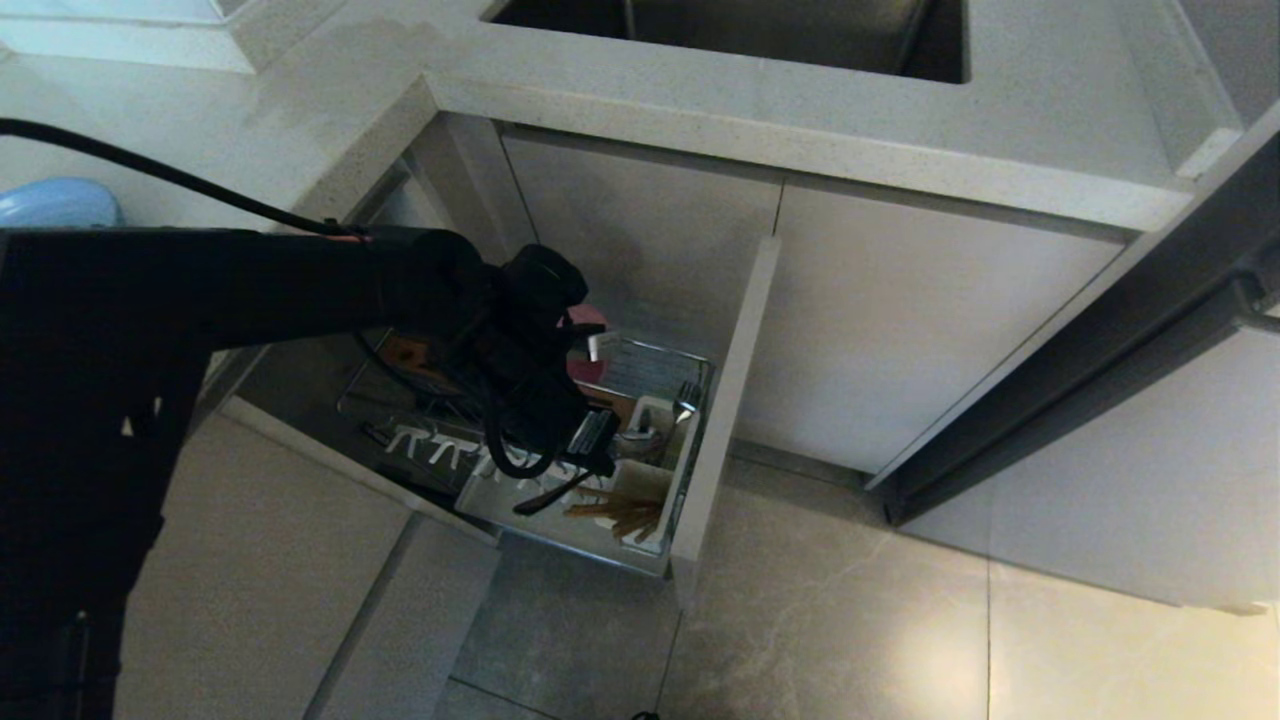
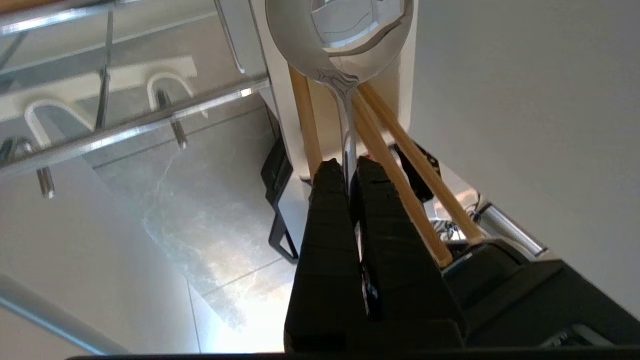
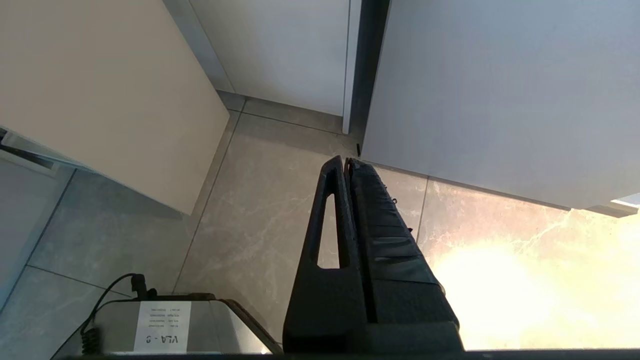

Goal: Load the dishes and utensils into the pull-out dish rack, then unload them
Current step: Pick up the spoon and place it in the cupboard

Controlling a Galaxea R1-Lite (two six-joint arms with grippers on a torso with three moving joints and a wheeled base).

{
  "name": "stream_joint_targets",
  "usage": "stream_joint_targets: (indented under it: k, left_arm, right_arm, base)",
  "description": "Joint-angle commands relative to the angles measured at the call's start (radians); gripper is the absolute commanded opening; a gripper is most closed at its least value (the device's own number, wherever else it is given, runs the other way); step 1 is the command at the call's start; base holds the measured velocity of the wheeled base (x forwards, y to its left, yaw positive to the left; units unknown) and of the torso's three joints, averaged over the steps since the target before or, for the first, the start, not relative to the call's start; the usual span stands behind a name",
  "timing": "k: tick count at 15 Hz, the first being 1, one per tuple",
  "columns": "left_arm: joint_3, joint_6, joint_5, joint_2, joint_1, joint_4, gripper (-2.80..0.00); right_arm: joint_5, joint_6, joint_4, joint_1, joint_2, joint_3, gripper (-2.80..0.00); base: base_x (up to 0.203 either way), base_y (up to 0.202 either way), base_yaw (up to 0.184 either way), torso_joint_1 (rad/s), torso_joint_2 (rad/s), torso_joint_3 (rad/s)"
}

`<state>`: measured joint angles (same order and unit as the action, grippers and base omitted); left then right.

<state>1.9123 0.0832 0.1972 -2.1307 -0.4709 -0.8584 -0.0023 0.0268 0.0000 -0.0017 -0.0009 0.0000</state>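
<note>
You are looking down from the head view at the pull-out dish rack (image 1: 560,440), drawn out from under the counter (image 1: 800,140) with its beige front panel (image 1: 725,420) standing edge-on. The left arm is reaching across into the basket, and the left gripper (image 1: 590,440) is hovering over the white utensil caddy (image 1: 640,480) at the front end.

The blue plate (image 1: 55,203) is sitting up on the counter at the far left, well apart from the rack. A pink shape, probably the bowl (image 1: 585,320), is peeking out behind the wrist; too little shows to be sure.

In the left wrist view the jaws are closed tight on the thin handle of a metal spoon (image 2: 345,45), its bowl end toward the caddy wall. The chopsticks (image 2: 400,165) are leaning in the caddy just beside the fingers (image 2: 327,220), one to one side of the handle, two to the other, and touching or nearly touching the spoon's neck.

My judgement: you are handling the spoon at the caddy, and whether in or out cannot be told. Keep the handle running parallel to the chopsticks and move along its length, so the spoon bowl is not dragging them sideways or catching the caddy rim.

The right gripper (image 3: 347,165) is hanging parked over the floor tiles, fingers pressed together, empty.

Writing: a white label on the grey box (image 3: 165,325) beneath it is reading "VLA - 2", shown inverted; the last character is uncertain.
</note>
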Motion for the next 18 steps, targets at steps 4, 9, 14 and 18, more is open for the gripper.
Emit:
stream_joint_targets:
  k: [4,9,14,18]
  left_arm:
    - [0.014,-0.003,0.001,-0.028,-0.002,0.019,-2.8]
    - [0.014,-0.006,0.004,-0.026,0.0,0.012,-2.8]
    - [0.013,-0.006,0.005,-0.026,-0.002,0.004,-2.8]
    - [0.014,-0.006,0.005,-0.026,-0.002,0.004,-2.8]
  right_arm:
    - [-0.001,0.001,0.0,0.0,-0.001,0.0,-2.8]
    - [-0.001,0.0,0.0,0.0,-0.001,0.0,-2.8]
    - [-0.001,0.001,0.0,0.0,-0.001,0.0,-2.8]
    - [-0.001,0.001,0.0,0.0,-0.001,0.0,-2.8]
  base:
    - [0.0,0.0,0.0,0.0,0.0,0.0]
    - [0.0,0.0,0.0,0.0,0.0,0.0]
    - [0.0,0.0,0.0,0.0,0.0,0.0]
    - [0.0,0.0,0.0,0.0,0.0,0.0]
